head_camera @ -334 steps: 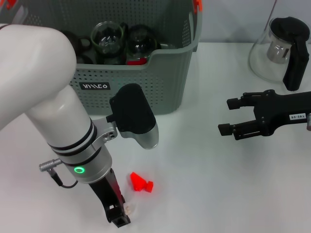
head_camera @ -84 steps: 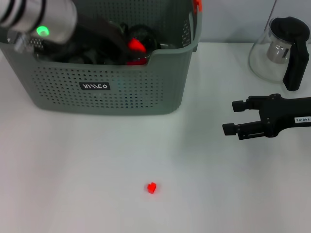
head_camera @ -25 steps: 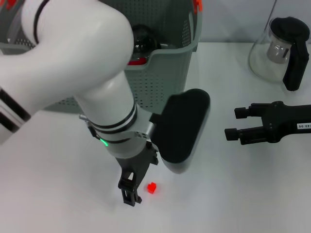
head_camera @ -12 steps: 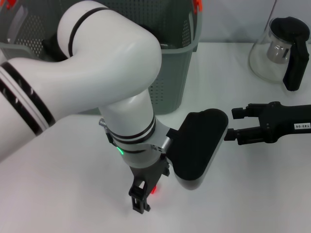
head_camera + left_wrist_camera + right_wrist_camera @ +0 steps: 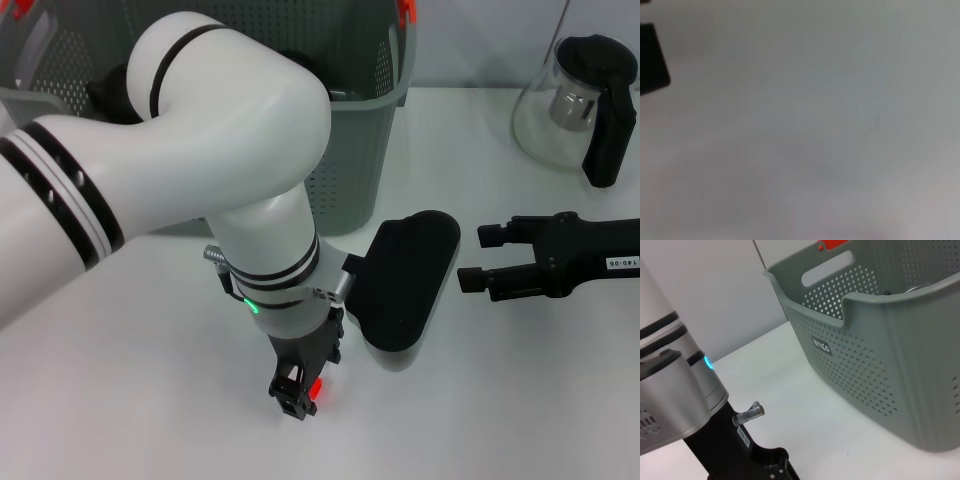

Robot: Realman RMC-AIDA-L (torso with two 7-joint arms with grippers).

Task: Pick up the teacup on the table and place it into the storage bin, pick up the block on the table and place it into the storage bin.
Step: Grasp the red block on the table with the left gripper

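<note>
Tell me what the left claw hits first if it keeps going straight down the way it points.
The left claw points down at the table, with the small red block right at its tips. It would likely meet the block first, then the table; depth is hard to judge.

small red block (image 5: 313, 389) on table, grey-green storage bin (image 5: 365, 140) behind

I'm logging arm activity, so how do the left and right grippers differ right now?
The left gripper points down at the red block on the table; the right gripper hangs level, away from it. Left jaws flank the block; right jaws are open on nothing. Both are black.
</note>
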